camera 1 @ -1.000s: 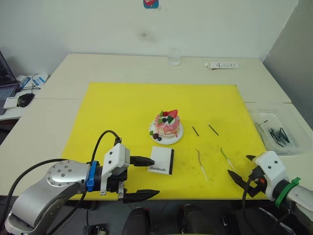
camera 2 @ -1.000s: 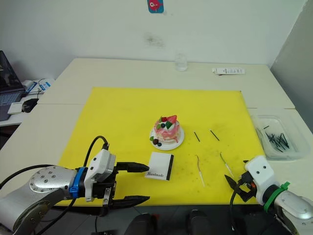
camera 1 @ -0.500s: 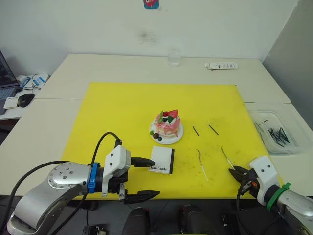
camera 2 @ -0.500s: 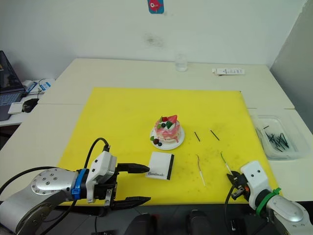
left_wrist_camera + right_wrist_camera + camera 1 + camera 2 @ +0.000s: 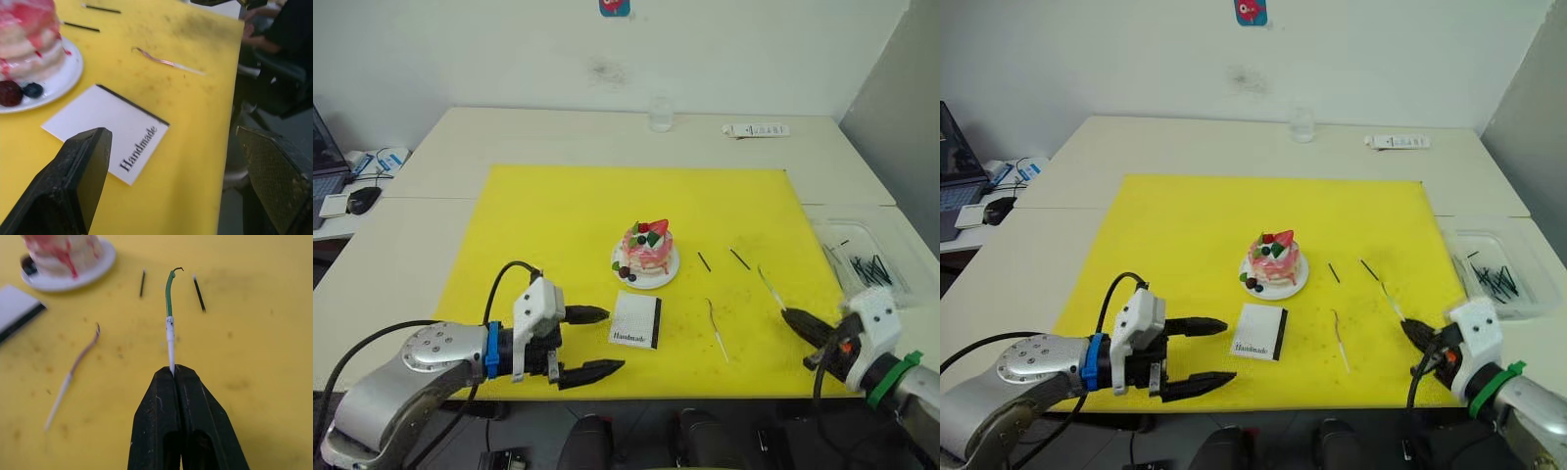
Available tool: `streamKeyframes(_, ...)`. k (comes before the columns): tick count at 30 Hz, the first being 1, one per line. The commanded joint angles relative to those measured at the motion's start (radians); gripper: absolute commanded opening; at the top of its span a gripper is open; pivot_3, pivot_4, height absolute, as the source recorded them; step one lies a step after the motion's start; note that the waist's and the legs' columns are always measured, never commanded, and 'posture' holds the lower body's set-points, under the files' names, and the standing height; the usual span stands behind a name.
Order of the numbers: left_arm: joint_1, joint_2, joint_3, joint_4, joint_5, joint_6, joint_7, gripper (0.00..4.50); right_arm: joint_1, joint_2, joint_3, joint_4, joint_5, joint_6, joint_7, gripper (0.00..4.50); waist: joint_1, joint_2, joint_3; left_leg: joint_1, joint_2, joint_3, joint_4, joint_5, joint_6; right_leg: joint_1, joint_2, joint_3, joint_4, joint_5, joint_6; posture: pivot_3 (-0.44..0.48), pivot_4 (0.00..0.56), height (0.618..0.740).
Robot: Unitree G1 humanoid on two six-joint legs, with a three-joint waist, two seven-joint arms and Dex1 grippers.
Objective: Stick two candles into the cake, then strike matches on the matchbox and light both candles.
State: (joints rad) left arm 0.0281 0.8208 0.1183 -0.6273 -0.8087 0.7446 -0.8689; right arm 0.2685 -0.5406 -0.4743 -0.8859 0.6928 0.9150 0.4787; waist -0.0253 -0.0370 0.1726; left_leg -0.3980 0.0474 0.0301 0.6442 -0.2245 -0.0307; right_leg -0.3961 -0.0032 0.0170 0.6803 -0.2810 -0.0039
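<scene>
Two black fingers of the right gripper [image 5: 172, 374] are clenched on the white end of a thin green-tipped candle [image 5: 168, 308]. Left gripper [image 5: 597, 343] gapes wide beside the flat white "Handmade" matchbox [image 5: 636, 319], touching nothing.

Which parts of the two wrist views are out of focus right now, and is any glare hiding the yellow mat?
Left wrist view: the fingers in the foreground are soft, the matchbox print reads clearly, the cake is slightly blurred. Right wrist view: the held candle is sharp, the cake and the other candle are blurred. No glare on the mat.
</scene>
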Motion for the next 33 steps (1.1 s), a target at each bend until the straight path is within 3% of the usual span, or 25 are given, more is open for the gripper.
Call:
streamKeyframes(1,-0.127,-0.069,0.065,0.022,-0.292,0.138,0.165,4.50,-0.158,-0.021,-0.028,-0.030,0.245,0.054,-0.071,0.03,0.000,-0.001,0.001,0.000,0.000,0.000,0.000,0.000,0.000,0.001,0.000,0.000,0.000,0.000,0.001,0.000,0.150,0.740)
streamKeyframes(5,-0.255,-0.115,0.066,0.072,-0.627,0.215,0.353,4.50,-0.344,-0.031,0.025,0.031,0.528,0.069,-0.202,0.03,-0.001,-0.002,0.001,-0.001,-0.001,0.000,0.001,0.000,0.000,0.001,0.000,0.000,-0.001,0.005,0.008,0.000,0.150,0.740)
streamKeyframes(9,-0.363,-0.199,0.018,0.115,-0.796,0.178,0.551,4.50,-0.474,-0.053,0.119,0.107,0.710,0.049,-0.286,0.03,-0.001,-0.003,0.002,-0.003,-0.001,-0.001,0.000,0.000,0.000,0.001,0.001,0.000,-0.002,0.004,0.009,0.000,0.150,0.740)
streamKeyframes(13,-0.444,-0.308,-0.018,0.146,-0.807,0.129,0.649,4.50,-0.573,-0.055,0.206,0.179,0.820,0.026,-0.327,0.03,-0.001,-0.003,0.002,-0.003,-0.002,-0.001,0.000,0.000,0.000,0.001,0.002,0.000,-0.002,0.003,0.010,0.000,0.150,0.740)
streamKeyframes(20,-0.476,-0.431,-0.046,0.157,-0.850,0.069,0.709,4.50,-0.663,-0.048,0.308,0.247,0.967,-0.018,-0.385,0.03,-0.001,-0.003,0.002,-0.003,-0.002,-0.001,0.000,0.000,0.000,0.001,0.003,0.000,-0.002,0.003,0.010,0.000,0.150,0.740)
streamKeyframes(29,-0.439,-0.437,-0.026,0.168,-0.941,0.058,0.722,4.50,-0.659,-0.079,0.353,0.247,1.083,-0.071,-0.449,0.03,-0.001,-0.003,0.002,-0.003,-0.002,-0.001,0.000,0.000,0.000,0.001,0.004,0.001,-0.002,0.003,0.010,0.000,0.150,0.740)
streamKeyframes(33,-0.436,-0.434,-0.030,0.177,-0.942,0.059,0.712,3.62,-0.656,-0.097,0.366,0.243,1.106,-0.084,-0.458,0.00,-0.001,-0.003,0.002,-0.003,-0.002,-0.001,0.000,0.000,0.000,0.001,0.004,0.001,-0.002,0.003,0.010,0.000,0.150,0.740)
